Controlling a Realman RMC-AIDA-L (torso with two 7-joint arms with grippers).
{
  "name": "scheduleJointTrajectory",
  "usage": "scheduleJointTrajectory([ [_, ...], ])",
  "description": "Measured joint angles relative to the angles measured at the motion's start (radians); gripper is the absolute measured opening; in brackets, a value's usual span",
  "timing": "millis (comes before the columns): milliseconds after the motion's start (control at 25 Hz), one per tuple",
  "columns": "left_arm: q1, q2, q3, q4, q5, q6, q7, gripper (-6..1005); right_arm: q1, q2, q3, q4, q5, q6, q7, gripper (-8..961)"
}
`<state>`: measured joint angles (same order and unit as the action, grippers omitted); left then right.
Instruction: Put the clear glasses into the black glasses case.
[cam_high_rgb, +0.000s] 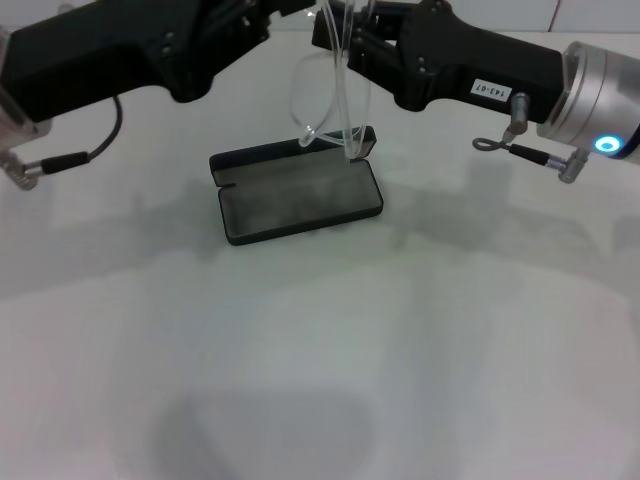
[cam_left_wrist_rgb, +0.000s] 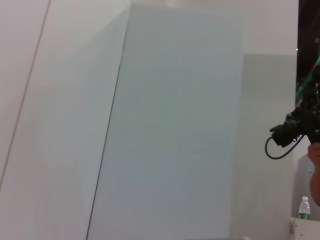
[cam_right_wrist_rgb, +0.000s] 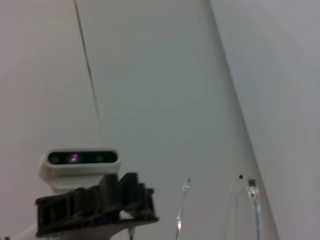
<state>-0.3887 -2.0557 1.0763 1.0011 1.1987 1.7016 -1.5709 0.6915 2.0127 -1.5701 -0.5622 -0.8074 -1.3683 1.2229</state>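
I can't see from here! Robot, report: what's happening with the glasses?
Both grippers up top, left gripper, right gripper. Clear glasses hanging above open black glasses case. Nothing blocking.

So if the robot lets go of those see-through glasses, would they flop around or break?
Probably neither. The clear glasses hang between both grippers above the open black glasses case, and their long thin arms point up without drooping, so they look fairly stiff. They seem light, being thin plastic. Those thin arms could likely bend or snag on the case's rim if pushed hard.
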Motion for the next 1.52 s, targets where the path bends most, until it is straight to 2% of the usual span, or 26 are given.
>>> scheduleJointTrajectory([
  [560,-0.028,-0.002,0.005,-0.009,0.015,-0.003,-0.002,97,-0.010,0.007,-0.024,-0.015,-0.004,-0.065,0.001,121],
  [1520,-0.033,-0.017,0.000,0.011,0.006,-0.003,-0.005,97,-0.012,0.005,-0.034,-0.013,-0.001,-0.061,0.003,121],
])
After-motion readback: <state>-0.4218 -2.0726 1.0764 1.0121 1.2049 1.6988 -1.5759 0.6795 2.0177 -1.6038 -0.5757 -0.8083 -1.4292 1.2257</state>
